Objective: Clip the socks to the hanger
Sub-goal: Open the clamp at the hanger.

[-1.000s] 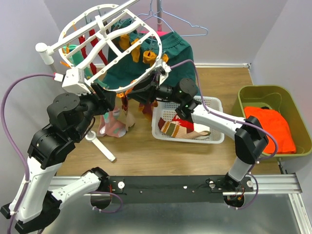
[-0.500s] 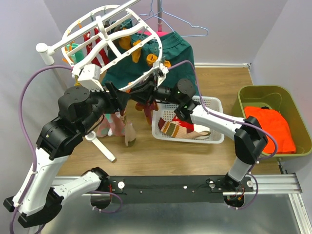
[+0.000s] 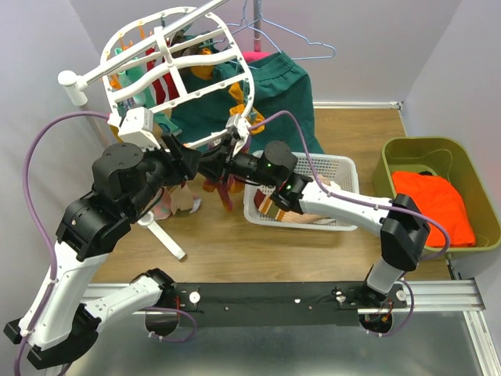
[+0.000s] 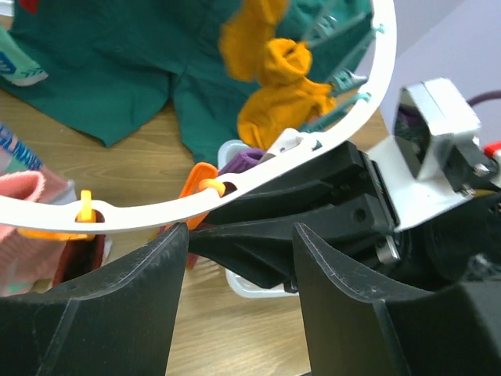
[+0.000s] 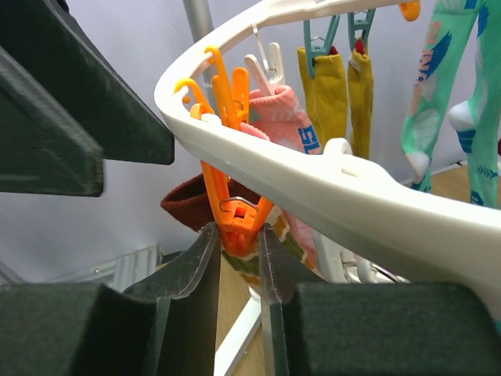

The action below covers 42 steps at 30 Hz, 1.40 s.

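The hanger (image 3: 178,78) is a white oval lattice hung tilted at the upper left. Its rim (image 4: 313,145) crosses both wrist views. My right gripper (image 5: 237,235) is shut on an orange clip (image 5: 235,211) under the rim (image 5: 329,188). A maroon striped sock (image 5: 188,205) hangs right behind that clip and shows below both grippers (image 3: 223,192). My left gripper (image 4: 239,243) stands open just left of the right gripper (image 3: 221,163), holding nothing. Mustard socks (image 5: 333,86), a pink sock (image 5: 282,117) and a teal sock (image 5: 438,70) hang clipped on the frame.
A white mesh basket (image 3: 344,168) with more socks (image 3: 282,205) sits right of the grippers. A green bin (image 3: 462,157) holds an orange cloth (image 3: 434,204) at far right. A dark green garment (image 3: 278,86) and wire hangers (image 3: 290,35) hang behind. The stand's white foot (image 3: 160,235) lies on the table.
My right gripper has narrowed onto the orange clip and shifted left. The left arm swung right toward it. The hanger shifted a little, and the maroon sock moved with the grippers.
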Available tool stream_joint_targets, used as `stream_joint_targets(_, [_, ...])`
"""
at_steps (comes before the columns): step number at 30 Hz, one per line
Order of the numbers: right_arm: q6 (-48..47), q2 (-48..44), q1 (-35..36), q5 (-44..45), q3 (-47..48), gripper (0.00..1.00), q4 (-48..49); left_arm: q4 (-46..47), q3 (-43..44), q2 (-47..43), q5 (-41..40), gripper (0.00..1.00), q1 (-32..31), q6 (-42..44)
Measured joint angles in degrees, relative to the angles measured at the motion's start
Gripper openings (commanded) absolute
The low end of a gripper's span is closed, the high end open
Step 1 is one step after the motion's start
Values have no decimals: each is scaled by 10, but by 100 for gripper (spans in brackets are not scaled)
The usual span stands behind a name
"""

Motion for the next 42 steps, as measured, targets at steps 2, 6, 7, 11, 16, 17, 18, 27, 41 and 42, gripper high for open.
stream_joint_targets(2, [-10, -1, 8, 17, 2, 17, -7, -2, -9, -4, -14, 63, 0, -4])
stream_joint_targets(6, [-32, -1, 24, 44, 10, 17, -24, -14, -21, -8, -49, 60, 0, -13])
stream_joint_targets(7, [-35, -1, 28, 47, 11, 17, -25, -18, -26, -9, -59, 58, 0, -16])
stream_joint_targets(11, [-49, -1, 38, 63, 15, 17, -34, -25, -41, -11, -88, 51, 0, -24])
stream_joint_targets(16, [-70, -1, 48, 82, 18, 17, -46, -24, -60, -13, -109, 41, 0, -28])
stream_joint_targets(17, [-75, -1, 50, 87, 19, 18, -49, -21, -62, -14, -112, 38, 0, -27])
stream_joint_targets(18, [-77, -1, 50, 88, 19, 18, -50, -20, -63, -16, -114, 37, 0, -28])
stream_joint_targets(27, [-95, -9, 56, 97, 12, 43, -52, -7, -70, -22, -124, 22, -1, -27])
stream_joint_targets(41, [-60, -39, 24, -3, -27, 52, -54, 28, -86, -53, -136, 14, 0, -23])
stream_joint_targets(42, [-52, -39, 19, -11, -27, 52, -50, 30, -88, -54, -136, 14, 0, -23])
